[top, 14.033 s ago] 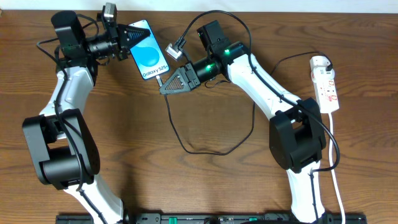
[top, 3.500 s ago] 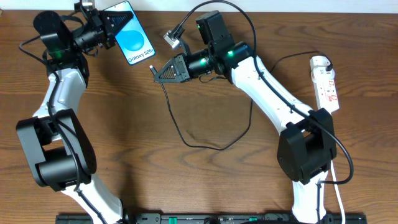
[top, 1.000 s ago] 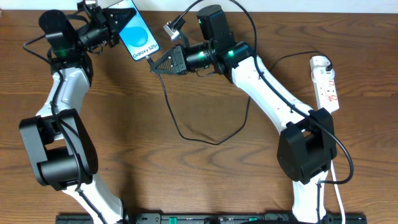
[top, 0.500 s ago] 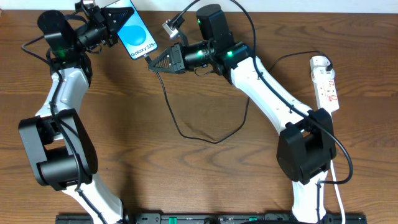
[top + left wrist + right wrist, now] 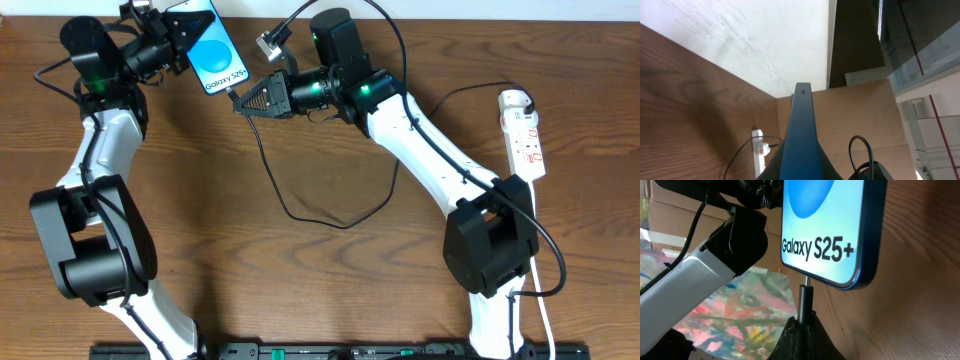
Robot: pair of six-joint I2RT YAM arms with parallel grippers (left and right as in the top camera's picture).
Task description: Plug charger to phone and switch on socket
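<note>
The phone (image 5: 216, 58) hangs tilted over the far left part of the table (image 5: 200, 250), clamped at its upper end in my left gripper (image 5: 183, 37). Its bright blue screen reads "Galaxy S25+" in dark letters along the lower edge, plain in the right wrist view (image 5: 825, 230). My right gripper (image 5: 242, 103) is closed on the small plug of the charger (image 5: 805, 297). The plug's metal tip meets the phone's bottom edge, though I cannot tell how deep it sits. From there the thin black cable loops down across the wood and back up under my right arm to the socket. The socket (image 5: 525, 135) lies at the table's right edge, well apart, its red markings too small to read. Its white cord (image 5: 538, 260) runs toward the near side.
</note>
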